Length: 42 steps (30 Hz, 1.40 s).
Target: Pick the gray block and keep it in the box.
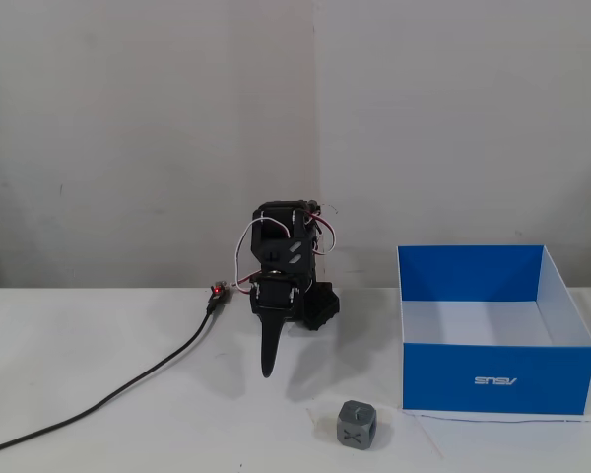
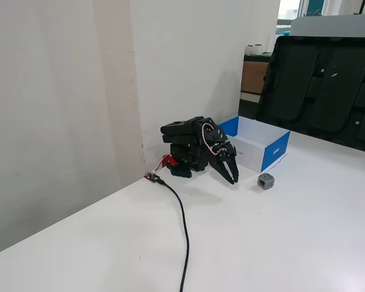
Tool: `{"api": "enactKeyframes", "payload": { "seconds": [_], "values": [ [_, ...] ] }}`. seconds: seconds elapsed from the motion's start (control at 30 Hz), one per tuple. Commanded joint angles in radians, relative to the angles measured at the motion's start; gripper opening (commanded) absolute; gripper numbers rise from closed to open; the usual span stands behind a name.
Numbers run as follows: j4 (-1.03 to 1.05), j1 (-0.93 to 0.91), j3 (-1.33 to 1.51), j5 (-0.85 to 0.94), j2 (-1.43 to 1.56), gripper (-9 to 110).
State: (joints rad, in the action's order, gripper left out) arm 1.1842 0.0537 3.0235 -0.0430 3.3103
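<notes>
A black cable [image 1: 128,389] runs across the white tabletop [image 1: 98,335] from the lower left edge of a fixed view up to a small connector with a red light [image 1: 217,291] beside the arm's base. In a fixed view from the side the same cable [image 2: 184,225] trails toward the near edge.

The black arm [image 1: 284,266] sits folded low against the wall, white and red wires looping over it. Its hand [image 1: 268,367] hangs down and forward, tips just above the tabletop. From the front the fingers overlap into one dark blade, so the gap does not show there; from the side the hand [image 2: 233,177] shows two fingers parted a little, a narrow spread with nothing between them.

The gray block [image 1: 356,426] stands on the tabletop to the right of the hand and nearer the camera, apart from it. It is a small gray cube with cut corners and recessed marks, an X on the face toward the camera. It sits flat and square-on, with no long axis. In the side view the gray block [image 2: 266,180] lies between the hand and the near corner of the box.

The box [image 1: 497,379] is rightmost, close beside the block but not touching it. It is blue outside with a white logo on the front wall, seen upside down; the floor is white, the far inner wall blue. Nothing lies between hand and block.

Behind the box [image 2: 275,152] in the side view, a large black tray-like panel [image 2: 319,85] leans.
</notes>
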Motion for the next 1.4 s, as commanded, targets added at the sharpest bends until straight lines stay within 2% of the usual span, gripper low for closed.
{"api": "enactKeyframes", "payload": {
  "seconds": [0.0,0.3,0.6,1.0,1.37],
  "values": [
    [0.005,-0.017,-0.011,-0.009,0.118,0],
    [0.057,-0.006,-0.160,-0.011,0.118,0],
    [0.018,0.035,-0.222,-0.044,0.086,0],
    [-0.025,0.077,-0.446,-0.095,-0.270,0],
    [-0.031,0.104,-0.661,-0.210,-0.568,0]
  ]
}}
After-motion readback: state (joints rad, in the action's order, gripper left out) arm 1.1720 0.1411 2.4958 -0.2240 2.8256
